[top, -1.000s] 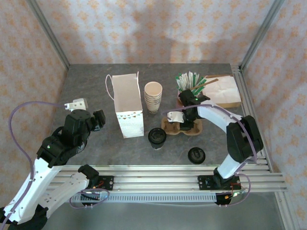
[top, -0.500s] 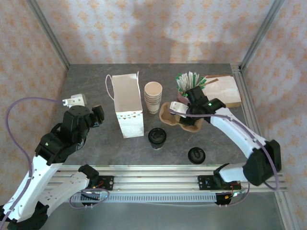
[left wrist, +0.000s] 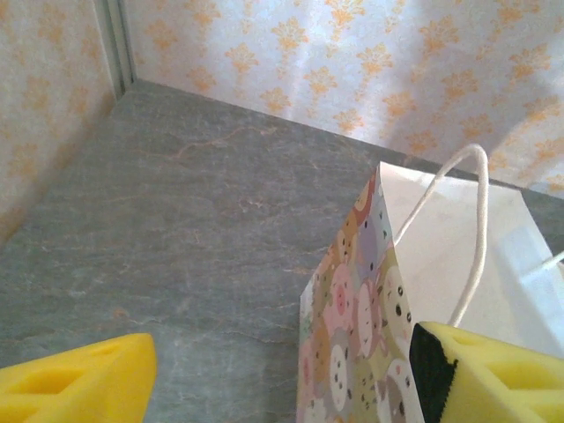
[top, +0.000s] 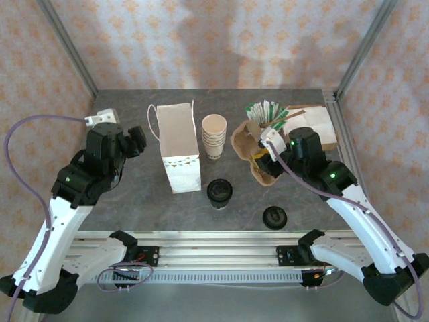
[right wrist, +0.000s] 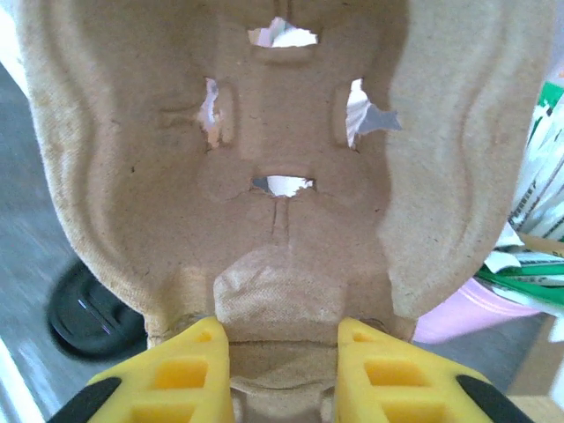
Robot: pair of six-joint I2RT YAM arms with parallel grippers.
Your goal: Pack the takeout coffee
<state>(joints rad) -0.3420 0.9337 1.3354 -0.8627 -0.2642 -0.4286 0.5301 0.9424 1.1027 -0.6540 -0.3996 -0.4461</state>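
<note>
Top external view: the takeout coffee (top: 219, 191) is stood lidded just in front of the white paper bag (top: 179, 144), untouched. Well right of the bag, the pulp cup carrier (right wrist: 282, 159) is held tilted off the table, its middle pinched by the right gripper (right wrist: 280, 357), probably so the cup can be seated in it. The left gripper (top: 136, 141) is held spread just left of the bag, likely to steady it. Grey stone-look table (top: 127, 107) is seen, boxed by orange-patterned walls (top: 201, 40).
</note>
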